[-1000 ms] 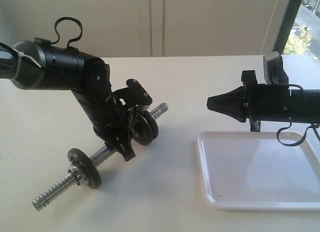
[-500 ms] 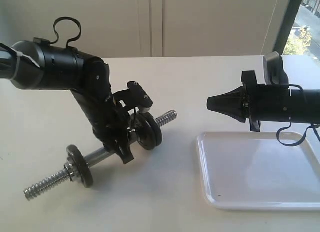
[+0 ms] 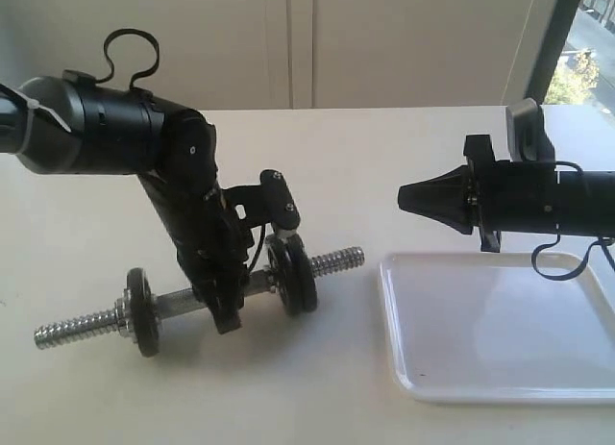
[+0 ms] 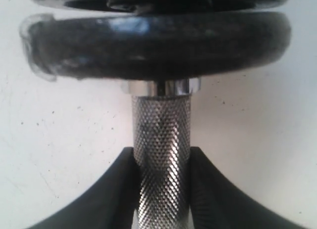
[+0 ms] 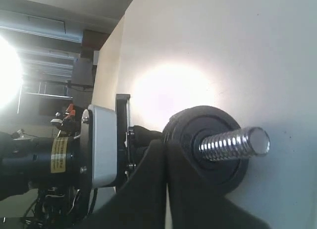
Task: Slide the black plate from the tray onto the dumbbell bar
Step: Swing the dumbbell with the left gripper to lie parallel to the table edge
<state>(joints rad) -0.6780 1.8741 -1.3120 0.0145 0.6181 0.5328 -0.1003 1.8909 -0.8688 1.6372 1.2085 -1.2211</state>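
Observation:
The chrome dumbbell bar [image 3: 178,302] hangs roughly level just above the table, and my left gripper [image 3: 227,315] is shut on its knurled middle [image 4: 161,140], one finger on each side. On the bar's right half the black plate [image 3: 304,278] is threaded on, pressed against a second black disc [image 3: 281,272]. Another disc [image 3: 139,312] sits on the left half. The white tray [image 3: 500,349] at the right holds nothing. My right gripper [image 3: 408,197] hovers above the tray's far left corner, shut and empty. In the right wrist view its tips [image 5: 167,150] point at the black plate [image 5: 208,145].
The bar's threaded ends [image 3: 336,262] stick out past the discs on both sides. The left arm's wrist camera housing [image 5: 99,145] shows behind the plate. A window [image 3: 586,41] lies at the far right, beyond the pale table [image 3: 384,147].
The left gripper has swung the bar from a steep tilt to nearly level: the left end rose and the right end dropped and moved right. The right arm has stayed still.

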